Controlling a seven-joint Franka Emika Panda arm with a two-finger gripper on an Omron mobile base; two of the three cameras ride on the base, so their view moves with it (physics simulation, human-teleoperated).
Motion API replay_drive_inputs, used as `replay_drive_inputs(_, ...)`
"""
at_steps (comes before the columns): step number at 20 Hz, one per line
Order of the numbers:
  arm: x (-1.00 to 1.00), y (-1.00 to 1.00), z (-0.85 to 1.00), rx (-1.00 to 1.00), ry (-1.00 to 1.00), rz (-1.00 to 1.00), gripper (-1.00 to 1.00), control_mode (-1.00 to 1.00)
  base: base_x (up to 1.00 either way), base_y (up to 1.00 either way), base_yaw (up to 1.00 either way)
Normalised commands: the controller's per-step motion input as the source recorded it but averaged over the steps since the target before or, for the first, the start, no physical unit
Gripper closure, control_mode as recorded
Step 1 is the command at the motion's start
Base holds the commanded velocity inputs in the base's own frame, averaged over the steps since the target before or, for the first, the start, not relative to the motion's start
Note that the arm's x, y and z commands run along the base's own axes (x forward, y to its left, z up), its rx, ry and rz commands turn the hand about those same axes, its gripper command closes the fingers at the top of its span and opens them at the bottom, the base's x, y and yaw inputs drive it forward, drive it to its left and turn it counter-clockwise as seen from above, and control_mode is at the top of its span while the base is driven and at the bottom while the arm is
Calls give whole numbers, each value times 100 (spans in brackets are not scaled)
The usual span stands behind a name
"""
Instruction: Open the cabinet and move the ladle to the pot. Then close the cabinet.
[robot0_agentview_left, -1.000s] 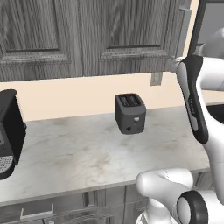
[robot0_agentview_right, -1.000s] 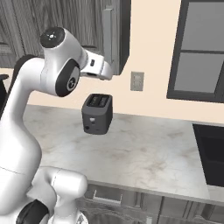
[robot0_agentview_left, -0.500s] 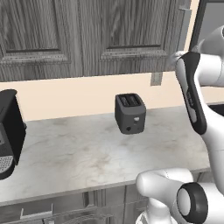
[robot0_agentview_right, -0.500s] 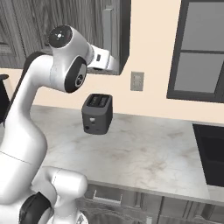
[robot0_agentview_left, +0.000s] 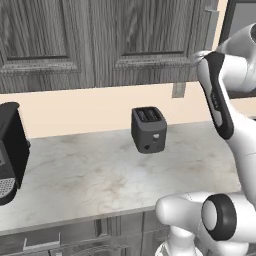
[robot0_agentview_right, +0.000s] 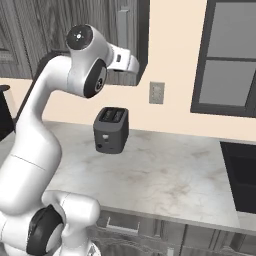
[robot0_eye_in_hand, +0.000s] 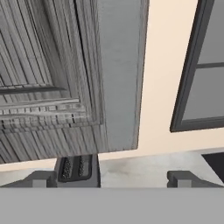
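Observation:
The cabinet (robot0_agentview_right: 60, 30) is dark grey wood grain and hangs above the counter with its door shut. Its grey bar handle (robot0_agentview_right: 122, 21) runs upright near the door's right edge. My gripper (robot0_agentview_right: 134, 64) is raised to the cabinet's lower right corner, just below the handle. In the hand view the gripper (robot0_eye_in_hand: 111, 179) is open with nothing between its fingertips (robot0_eye_in_hand: 40, 179); it faces the cabinet's raised-panel door (robot0_eye_in_hand: 43, 74) and plain grey side (robot0_eye_in_hand: 118, 74). The ladle and the pot are out of view.
A dark toaster (robot0_agentview_right: 111, 130) stands on the marble counter (robot0_agentview_right: 165, 175) under the cabinet, and a wall outlet (robot0_agentview_right: 156, 92) is beside it. A black coffee machine (robot0_agentview_left: 10, 150) sits at the counter's left end. A dark-framed window (robot0_agentview_right: 230, 55) and a dark cooktop (robot0_agentview_right: 242, 175) lie to the right.
The arm has lifted the hand a little up and to the right, closer to the cabinet's lower corner. The gripper stays open; nothing else moved.

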Motion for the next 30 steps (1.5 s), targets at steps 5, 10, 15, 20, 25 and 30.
replay_drive_inputs(5,29,-7,4,0,-8,3,-100,-100,0,0,0)
replay_drive_inputs(10,29,-11,0,0,-1,0,-100,-100,0,0,0)
replay_drive_inputs(15,41,-5,0,0,0,0,-100,-100,0,0,0)
replay_drive_inputs(20,38,-1,0,0,0,2,-100,-100,0,0,0)
replay_drive_inputs(25,20,10,0,0,0,4,100,-100,0,0,0)
replay_drive_inputs(30,8,25,0,0,-1,6,100,-100,0,0,0)
